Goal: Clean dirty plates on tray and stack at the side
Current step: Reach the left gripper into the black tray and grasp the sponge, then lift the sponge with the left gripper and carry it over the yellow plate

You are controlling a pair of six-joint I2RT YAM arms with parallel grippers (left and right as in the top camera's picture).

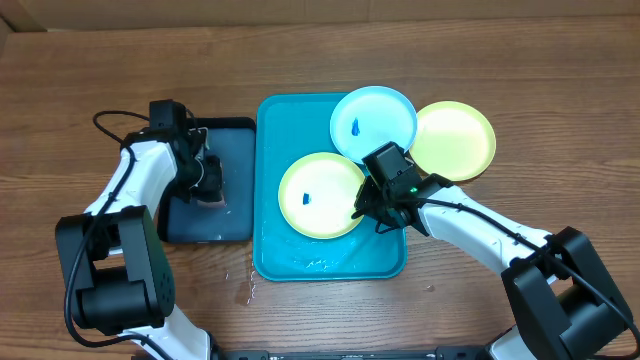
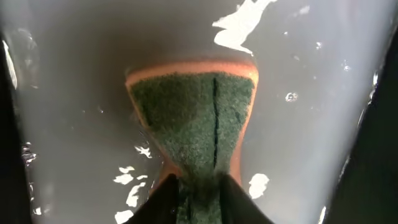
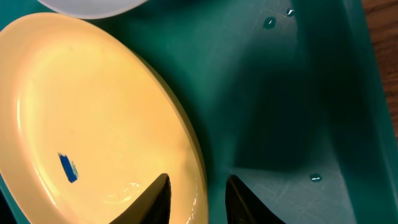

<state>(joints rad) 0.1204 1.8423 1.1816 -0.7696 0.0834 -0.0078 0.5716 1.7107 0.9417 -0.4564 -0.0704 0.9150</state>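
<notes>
On the near side of the wooden desk (image 1: 100, 70), the right end effector (image 3: 197, 186) sits low over the turquoise tray (image 3: 280, 112), its two dark fingers parted only a little and straddling the rim of a yellow-green plate (image 3: 93, 106). One finger stands over the plate's pale inner face and the other over the tray floor, and a sliver of teal shows between that outer finger and the rim, so the jaws are not clamped on it. The plate lies flat in the tray, toward its near half, and carries a small blue smudge (image 3: 68, 168) on its centre. Droplets (image 3: 316, 178) bead on the tray floor beside it. Across the desk, the left end effector (image 2: 198, 183) is down in the black tray (image 1: 235, 215), which sits just beside the turquoise one. Its fingers are drawn in tight on a sponge (image 2: 193, 118), pinching the green scouring face and its orange backing into a narrow waist, with the wet tray floor glinting around it. Farther back, a light blue plate (image 1: 373, 122) with its own blue mark lies across the tray's far right corner, its edge meeting the near plate's. A second yellow-green plate (image 1: 455, 140) rests on the desk just outside the tray, its edge tucked under the light blue one.
</notes>
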